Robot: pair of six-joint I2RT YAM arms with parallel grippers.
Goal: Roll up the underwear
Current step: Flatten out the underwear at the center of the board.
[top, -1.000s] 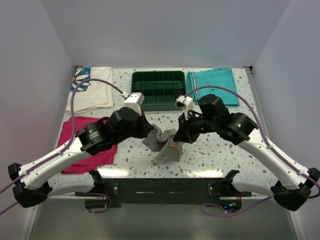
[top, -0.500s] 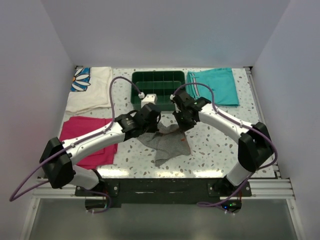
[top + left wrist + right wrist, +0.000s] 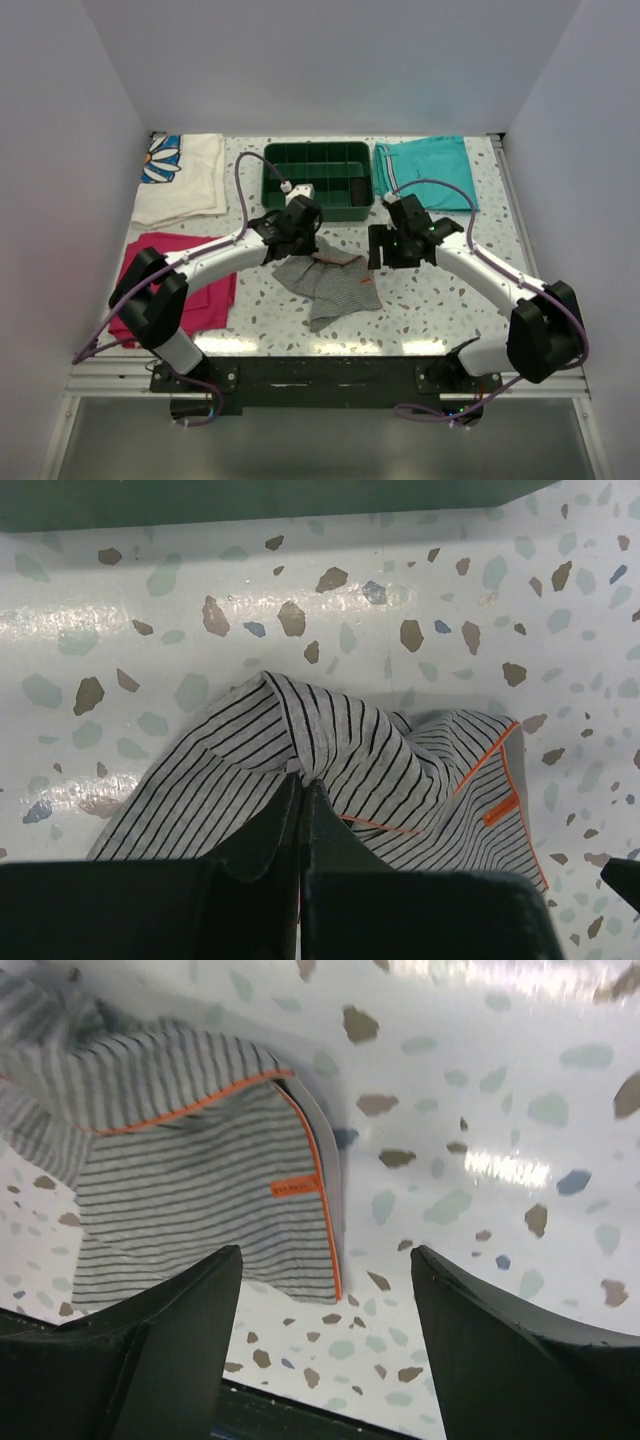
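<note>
The underwear [image 3: 325,282] lies crumpled on the speckled table [image 3: 440,300], near its middle, at 6 o'clock from the green tray [image 3: 316,180]. Its orange-trimmed edge points toward 3 o'clock. At the cloth's 11 o'clock corner the left gripper [image 3: 300,245] has its fingers pressed together on a raised fold of the striped fabric, which bunches up at the tips in the left wrist view [image 3: 300,785]. The right gripper [image 3: 380,247] hangs at the garment's 2 o'clock, just beside the trim, fingers spread wide and holding nothing; from its own camera the cloth [image 3: 200,1170] lies at 10 o'clock from the gap [image 3: 325,1252]. Teal shorts [image 3: 430,170] lie at 1 o'clock and a magenta cloth [image 3: 218,300] at 9 o'clock.
</note>
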